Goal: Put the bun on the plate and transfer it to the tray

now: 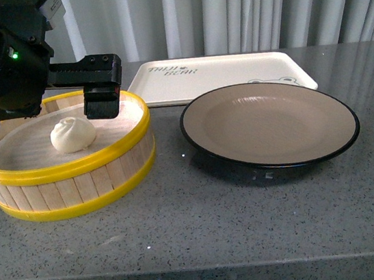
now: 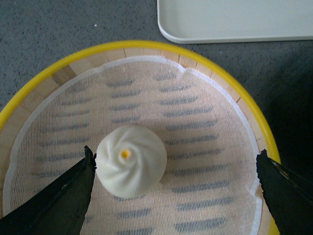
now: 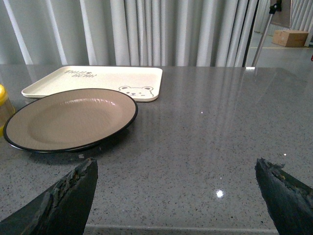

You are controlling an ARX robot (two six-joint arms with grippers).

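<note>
The white bun (image 1: 73, 134) lies on the cloth liner inside the round wooden steamer (image 1: 76, 189) at the left. My left gripper (image 1: 102, 99) hovers open over the steamer. In the left wrist view its gripper (image 2: 173, 169) is wide open, and the bun (image 2: 130, 160) sits against one finger (image 2: 68, 191), with the other finger far off by the steamer's rim. The brown plate (image 1: 271, 123) with black rim is empty, right of the steamer. The cream tray (image 1: 220, 75) lies behind it, empty. My right gripper (image 3: 176, 188) is open over bare counter, beside the plate (image 3: 68, 119) and the tray (image 3: 98, 81).
The steamer has yellow rims (image 2: 161, 48) and a white mesh liner. The grey stone counter (image 1: 205, 227) ends at a front edge near me. Curtains hang behind the counter. The tray's corner (image 2: 230, 22) shows past the steamer in the left wrist view.
</note>
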